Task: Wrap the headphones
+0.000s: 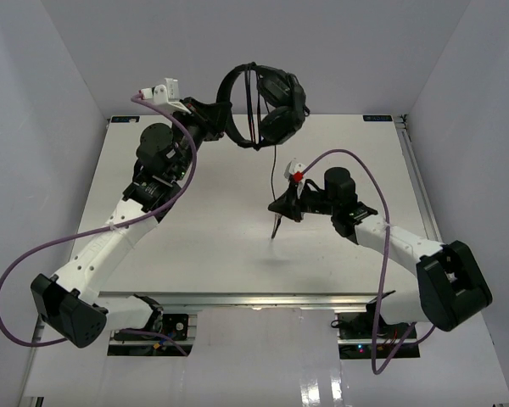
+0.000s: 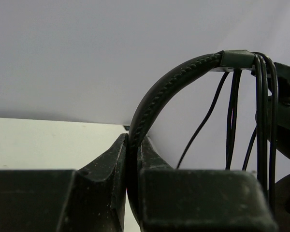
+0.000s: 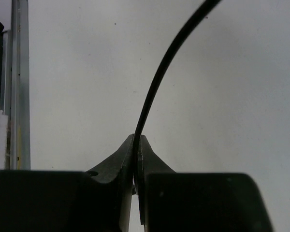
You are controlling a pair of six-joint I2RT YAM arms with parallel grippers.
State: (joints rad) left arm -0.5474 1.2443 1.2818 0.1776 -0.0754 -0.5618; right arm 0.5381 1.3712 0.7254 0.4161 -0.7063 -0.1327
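Left gripper [image 2: 134, 145] is clamping the headband [image 2: 169, 84], holding the headphones [image 1: 271, 102] raised over the table's [image 1: 195, 246] far side. Cord loops are hanging over the band. Right gripper [image 3: 136, 141] is pinching the cord [image 3: 157, 77] lower down, over mid-table.

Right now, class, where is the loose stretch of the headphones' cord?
In the top view the cord hangs from the raised headphones, far centre, down to the right gripper, which pinches it above the middle of the table.
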